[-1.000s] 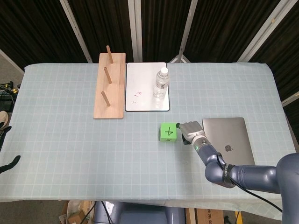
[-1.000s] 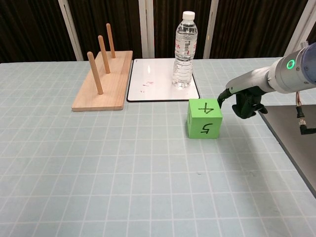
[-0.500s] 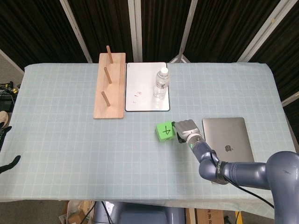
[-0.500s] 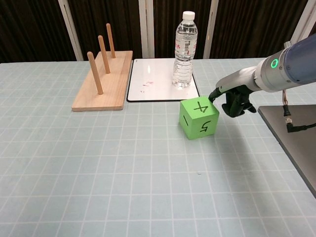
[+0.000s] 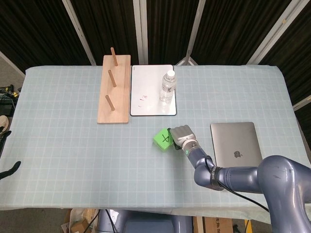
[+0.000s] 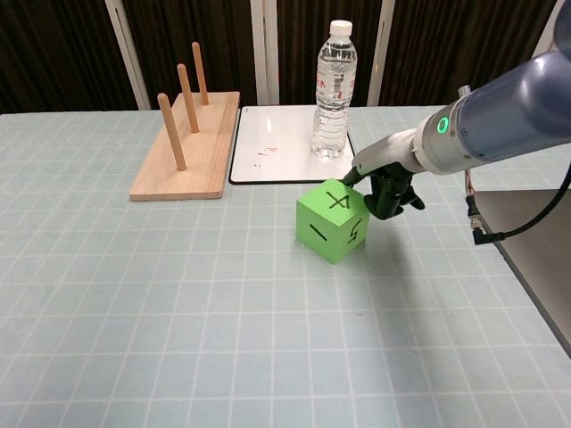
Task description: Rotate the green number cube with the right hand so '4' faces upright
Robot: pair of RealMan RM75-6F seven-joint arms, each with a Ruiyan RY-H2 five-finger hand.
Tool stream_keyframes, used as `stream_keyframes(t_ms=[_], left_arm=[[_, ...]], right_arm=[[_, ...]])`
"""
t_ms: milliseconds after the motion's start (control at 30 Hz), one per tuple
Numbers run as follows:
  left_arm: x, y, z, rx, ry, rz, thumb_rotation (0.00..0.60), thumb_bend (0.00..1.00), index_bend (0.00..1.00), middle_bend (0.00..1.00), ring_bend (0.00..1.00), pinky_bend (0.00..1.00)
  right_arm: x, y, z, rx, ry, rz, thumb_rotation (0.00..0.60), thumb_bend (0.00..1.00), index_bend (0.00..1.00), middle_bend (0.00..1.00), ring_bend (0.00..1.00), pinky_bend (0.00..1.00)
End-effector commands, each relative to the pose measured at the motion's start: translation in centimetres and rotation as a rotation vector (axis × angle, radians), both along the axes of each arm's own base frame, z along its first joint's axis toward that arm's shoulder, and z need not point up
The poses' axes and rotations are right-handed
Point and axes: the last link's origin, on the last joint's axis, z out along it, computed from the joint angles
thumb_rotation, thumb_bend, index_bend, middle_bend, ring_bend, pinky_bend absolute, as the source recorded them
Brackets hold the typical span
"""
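The green number cube (image 6: 331,223) (image 5: 162,140) sits on the tablecloth near the middle, turned corner-on toward the chest camera. Its top face carries a black '4', its front faces a '1' and a '5'. My right hand (image 6: 385,185) (image 5: 180,134) is at the cube's right rear corner, fingers curled in, one fingertip touching the top edge. It grips nothing. My left hand is outside the chest view.
A water bottle (image 6: 335,92) stands on a whiteboard (image 6: 293,143) just behind the cube. A wooden peg board (image 6: 183,143) lies to the left. A closed laptop (image 5: 237,145) lies right of my right arm.
My right hand has swept left, pushing the cube leftward and spinning it on the table so a corner now points forward. The '4' stays on top.
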Motion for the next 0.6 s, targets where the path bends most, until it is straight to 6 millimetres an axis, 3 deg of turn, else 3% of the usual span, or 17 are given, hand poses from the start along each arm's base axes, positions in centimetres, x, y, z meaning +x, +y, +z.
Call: stream_keyframes(t_ms=[33, 600], left_arm=[[0.0, 0.0, 0.0, -0.001, -0.001, 0.000, 0.600, 0.31, 0.12, 0.00, 0.00, 0.00], [0.0, 0.3, -0.5, -0.016, 0.019, 0.005, 0.600, 0.31, 0.12, 0.00, 0.00, 0.00]], right_arm=[[0.5, 0.2, -0.3, 0.006, -0.011, 0.010, 0.600, 0.83, 0.19, 0.84, 0.85, 0.66], [3.1, 1.0, -0.8, 0.011, -0.065, 0.075, 0.600, 0.83, 0.20, 0.84, 0.85, 0.66]])
